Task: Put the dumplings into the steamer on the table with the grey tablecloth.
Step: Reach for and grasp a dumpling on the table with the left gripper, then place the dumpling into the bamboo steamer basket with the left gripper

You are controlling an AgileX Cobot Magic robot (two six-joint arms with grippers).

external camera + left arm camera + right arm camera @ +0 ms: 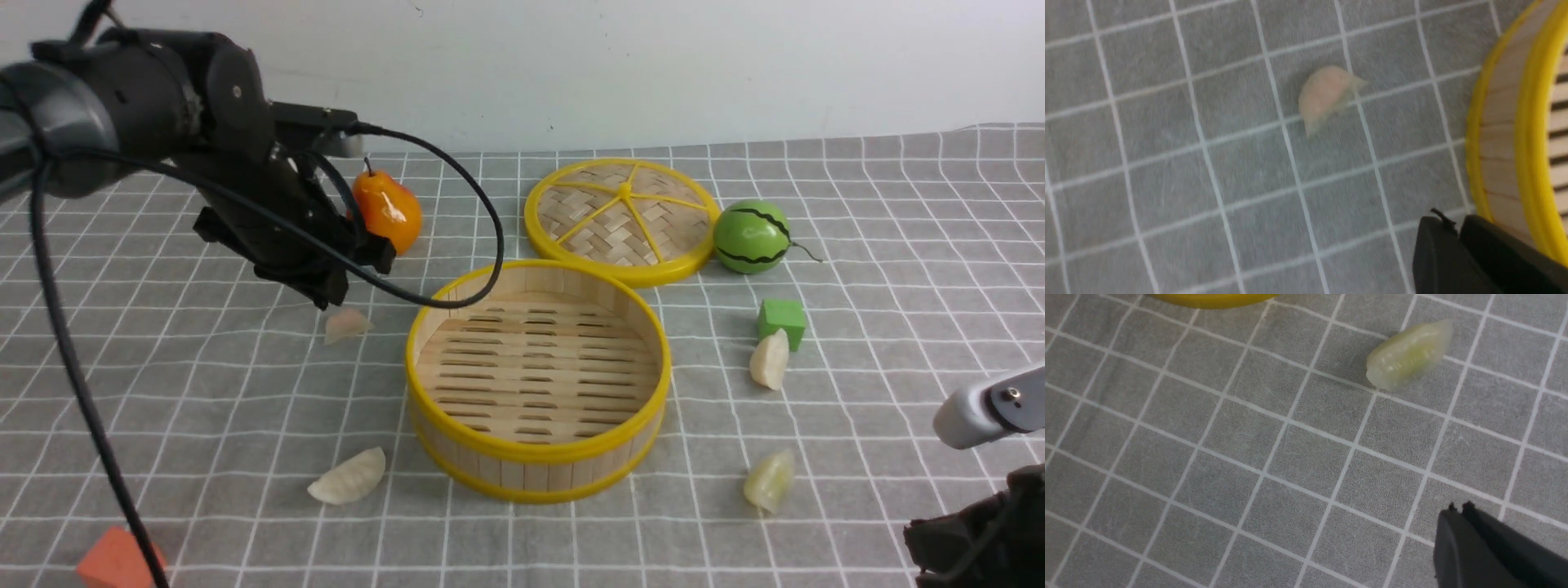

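Several pale dumplings lie on the grey tablecloth (204, 392) around the empty steamer (535, 474). One dumpling (347, 324) lies left of the steamer, just below my left gripper (329, 299). In the left wrist view that dumpling (1327, 96) lies apart from the left gripper (1453, 223), whose tips stand a narrow slit apart and hold nothing, beside the steamer wall (1498, 134). Other dumplings lie at front left (347, 476), right (770, 359) and front right (769, 482). My right gripper (1459, 508) is shut and empty, short of the yellowish dumpling (1408, 355).
The woven yellow-rimmed lid (620, 216) lies behind the steamer, with a toy watermelon (751, 237) to its right. An orange pear (388, 212) stands behind the left gripper. A green cube (781, 320) touches the right dumpling. An orange block (114, 559) sits at the front left edge.
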